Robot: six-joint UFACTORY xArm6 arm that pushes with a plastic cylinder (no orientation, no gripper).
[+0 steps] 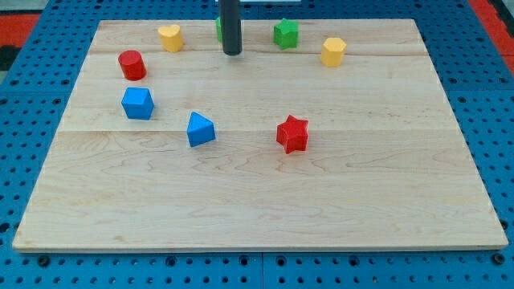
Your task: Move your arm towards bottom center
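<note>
My tip [232, 53] rests on the wooden board near the view's top centre, at the end of the dark rod. A green block [218, 29] sits just behind the rod, mostly hidden by it. A green star block [286, 33] is to the tip's right and a yellow heart block [169, 37] to its left. A yellow hexagon block [333, 50] lies further right. A red cylinder block [132, 64] and a blue block [138, 103] are at the left. A blue triangle block [200, 128] and a red star block [292, 133] lie below the tip, mid-board.
The wooden board [257, 209] lies on a blue pegboard surface [498, 96]. Its bottom edge runs near the view's bottom.
</note>
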